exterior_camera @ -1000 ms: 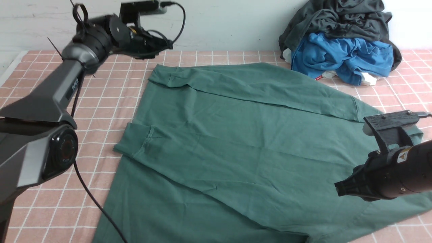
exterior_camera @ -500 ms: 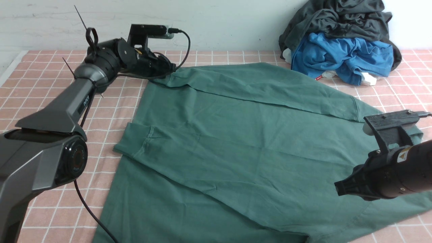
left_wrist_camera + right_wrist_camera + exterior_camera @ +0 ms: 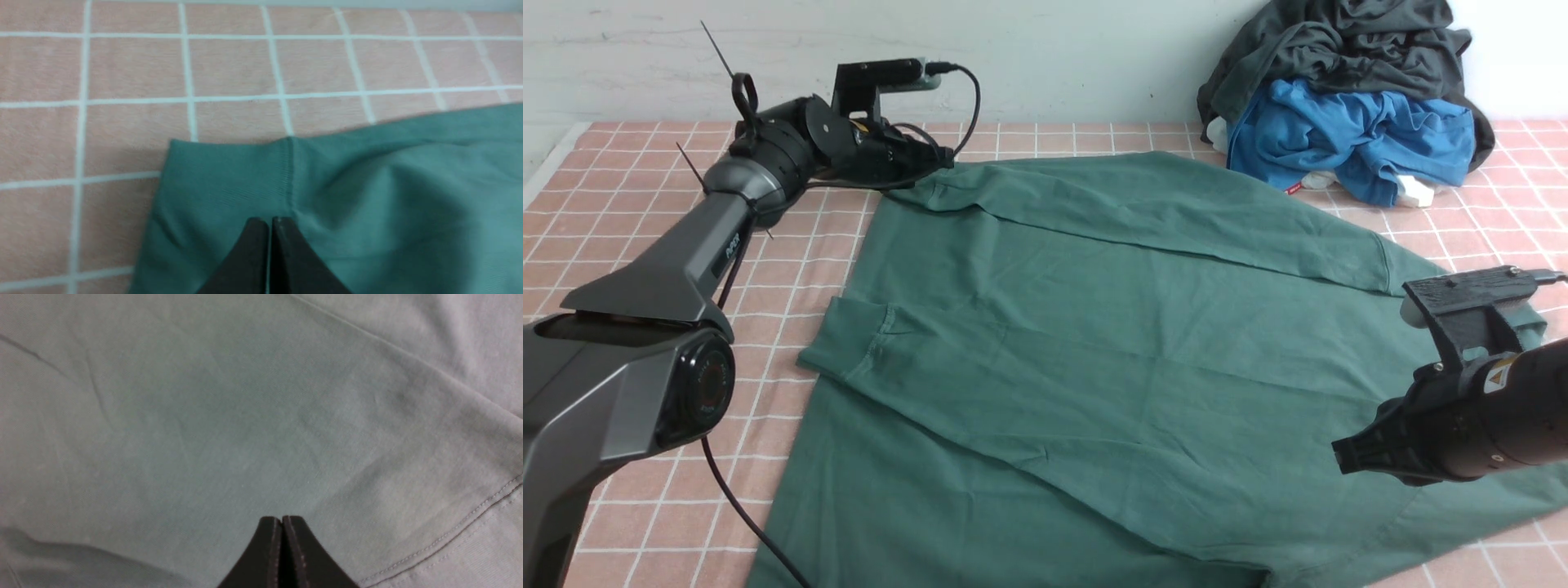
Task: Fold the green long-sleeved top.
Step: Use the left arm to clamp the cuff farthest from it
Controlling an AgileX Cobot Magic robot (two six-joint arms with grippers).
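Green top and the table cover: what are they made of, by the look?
The green top: likely a cotton-type knit, matte; soft creases, fine ribbing on the cuff. The table cover: probably woven cloth, matte pink with white grid; faint fuzzy weave up close, though printed vinyl can't be excluded.

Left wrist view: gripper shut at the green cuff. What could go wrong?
The left gripper is shut at the ribbed cuff of the dark-green long-sleeved top, no cloth visible between its jaws; a lift may come up empty.
The crumpled blue garment lies beside the top; dragging could snag it.
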